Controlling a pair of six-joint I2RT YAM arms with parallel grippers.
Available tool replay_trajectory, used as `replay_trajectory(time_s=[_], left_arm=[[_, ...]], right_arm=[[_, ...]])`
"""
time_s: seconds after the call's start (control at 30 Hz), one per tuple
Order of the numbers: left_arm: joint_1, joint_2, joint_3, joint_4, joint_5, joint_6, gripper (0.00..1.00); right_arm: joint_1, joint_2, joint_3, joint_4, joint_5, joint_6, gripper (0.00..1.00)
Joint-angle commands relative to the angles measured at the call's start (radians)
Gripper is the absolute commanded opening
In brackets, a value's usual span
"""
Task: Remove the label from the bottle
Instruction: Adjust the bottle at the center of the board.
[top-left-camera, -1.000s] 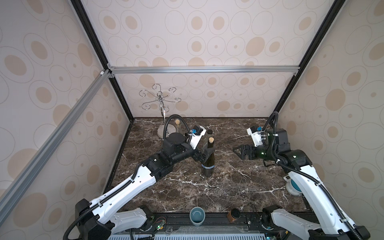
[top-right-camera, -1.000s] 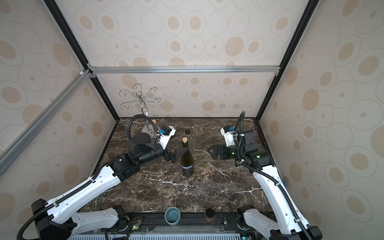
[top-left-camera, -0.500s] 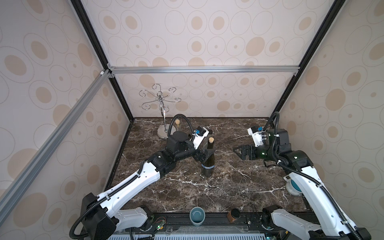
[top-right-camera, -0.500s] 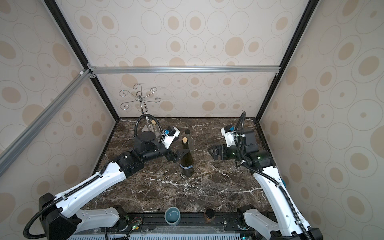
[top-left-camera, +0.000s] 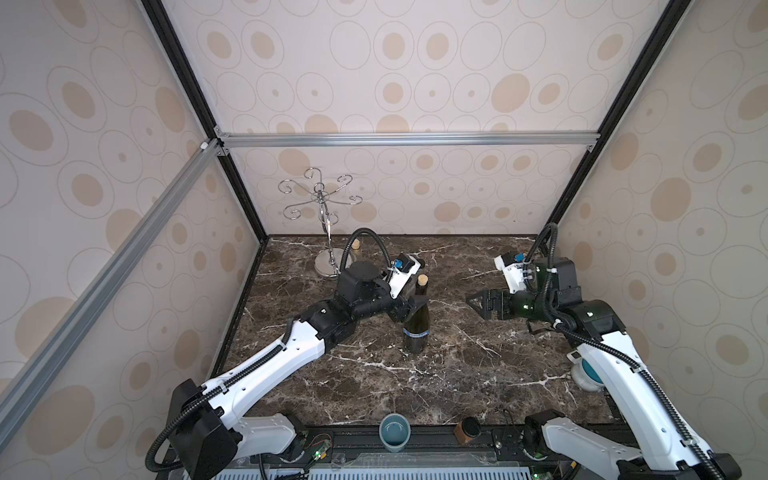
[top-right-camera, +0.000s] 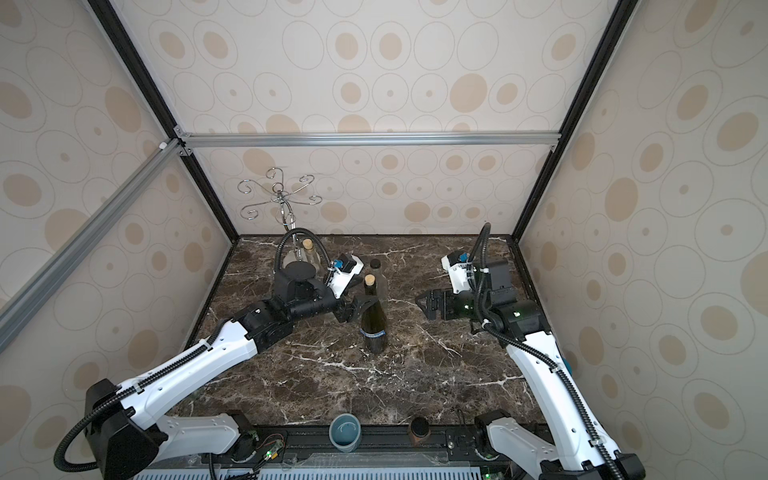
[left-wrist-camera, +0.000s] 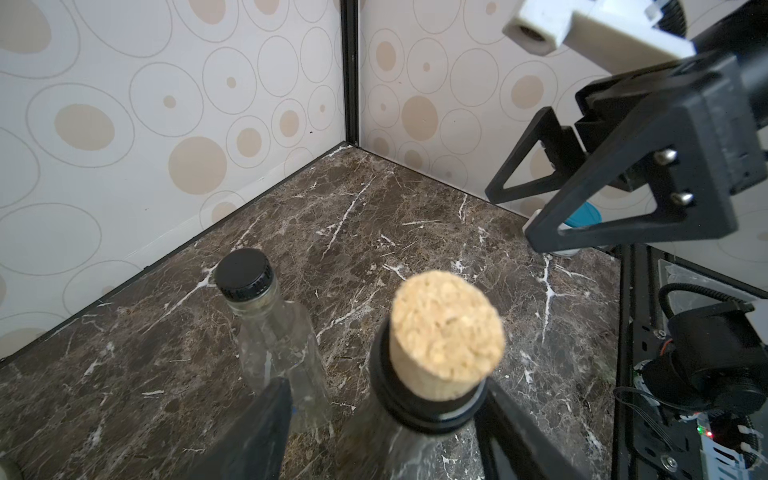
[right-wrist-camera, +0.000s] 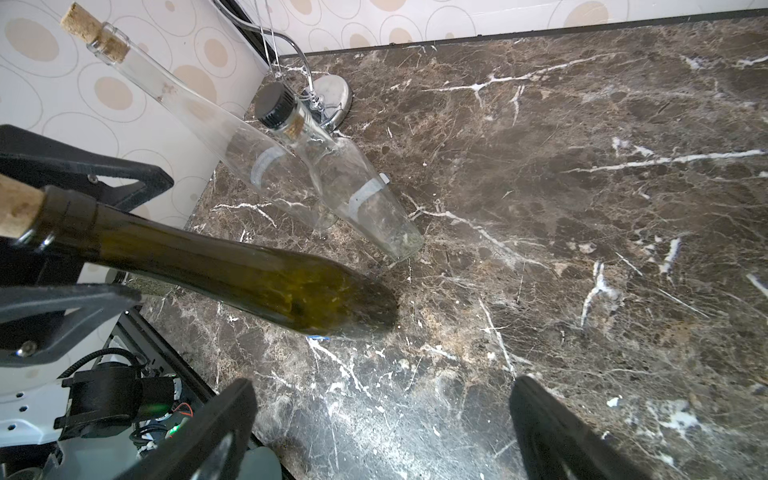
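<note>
A dark green bottle (top-left-camera: 417, 320) (top-right-camera: 373, 320) with a cork (left-wrist-camera: 446, 332) stands upright in the middle of the marble table. Its label is a thin blue band (top-left-camera: 417, 333) (top-right-camera: 372, 333) low on the body. My left gripper (top-left-camera: 415, 305) (top-right-camera: 365, 305) (left-wrist-camera: 386, 386) straddles the bottle's upper part. One finger (left-wrist-camera: 498, 415) is against the neck and the other finger (left-wrist-camera: 266, 424) stands off with a gap. My right gripper (top-left-camera: 473, 299) (top-right-camera: 424, 305) (right-wrist-camera: 382, 415) hangs open to the right of the bottle (right-wrist-camera: 257, 278), apart from it, with nothing between its fingers.
A clear bottle with a black cap (top-right-camera: 379, 274) (left-wrist-camera: 274, 332) (right-wrist-camera: 353, 183) stands just behind the green one. A tall clear corked bottle (top-right-camera: 309, 253) (right-wrist-camera: 187, 104) and a metal hook stand (top-left-camera: 328, 232) are at the back left. A blue cup (top-left-camera: 394, 430) sits at the front edge and a blue bowl (top-left-camera: 588, 372) by the right wall.
My left gripper has moved in around the green bottle and its jaws have narrowed. The right arm has stayed almost still.
</note>
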Motion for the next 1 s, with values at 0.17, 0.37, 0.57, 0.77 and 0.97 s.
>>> replay_trajectory(time_s=[0.17, 0.37, 0.57, 0.77, 0.97], left_arm=[[0.011, 0.023, 0.022, 0.036, 0.039, 0.032, 0.62], [0.011, 0.028, 0.021, 0.057, 0.054, 0.040, 0.61], [0.011, 0.041, 0.024, 0.081, 0.059, 0.038, 0.46], [0.011, 0.048, 0.034, 0.084, 0.034, 0.044, 0.33], [0.009, 0.043, 0.082, 0.037, -0.088, 0.032, 0.22]], right_arm=[[-0.004, 0.009, -0.001, -0.016, 0.011, -0.016, 0.98], [-0.003, 0.009, -0.002, -0.016, 0.010, -0.016, 0.98], [-0.003, 0.008, 0.001, -0.017, 0.007, -0.014, 0.98], [-0.003, 0.006, 0.012, -0.037, 0.015, -0.015, 0.98], [-0.004, -0.003, 0.011, -0.034, -0.005, -0.012, 0.95]])
